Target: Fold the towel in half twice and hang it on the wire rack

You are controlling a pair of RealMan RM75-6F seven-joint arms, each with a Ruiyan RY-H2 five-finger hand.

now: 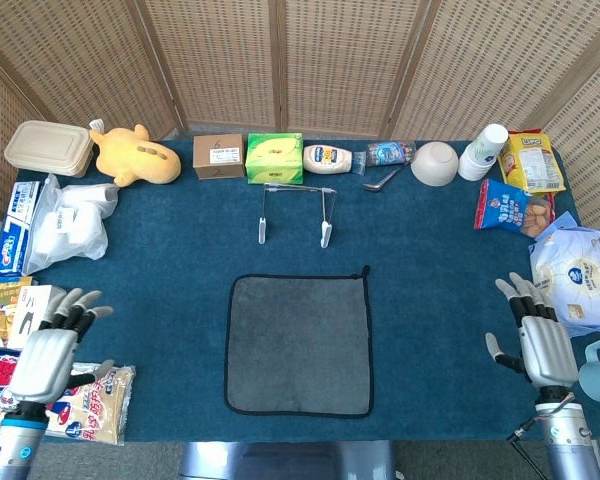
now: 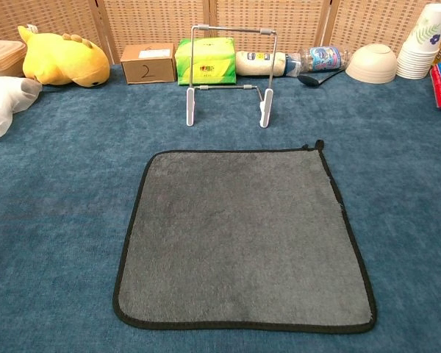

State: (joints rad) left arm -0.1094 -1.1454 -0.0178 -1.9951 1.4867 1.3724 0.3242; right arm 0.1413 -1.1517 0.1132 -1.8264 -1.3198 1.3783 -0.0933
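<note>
A grey towel [image 1: 299, 344] with a black hem lies flat and unfolded on the blue table, filling the near middle of the chest view as towel [image 2: 244, 234]. Behind it stands the empty wire rack [image 1: 295, 211], also the wire rack [image 2: 230, 73] upright in the chest view. My left hand [image 1: 48, 361] hovers at the front left corner over snack packets, fingers spread, holding nothing. My right hand [image 1: 536, 340] is at the front right edge, fingers apart and empty. Both hands are far from the towel and show only in the head view.
Along the back stand a lunch box [image 1: 49, 148], yellow plush [image 1: 133, 155], cardboard box [image 1: 218, 156], green tissue box [image 1: 274, 157], mayonnaise bottle [image 1: 334, 158], bowl [image 1: 434, 163] and paper cups [image 1: 483, 151]. Snack bags [image 1: 508, 205] lie right; a plastic bag [image 1: 68, 222] lies left.
</note>
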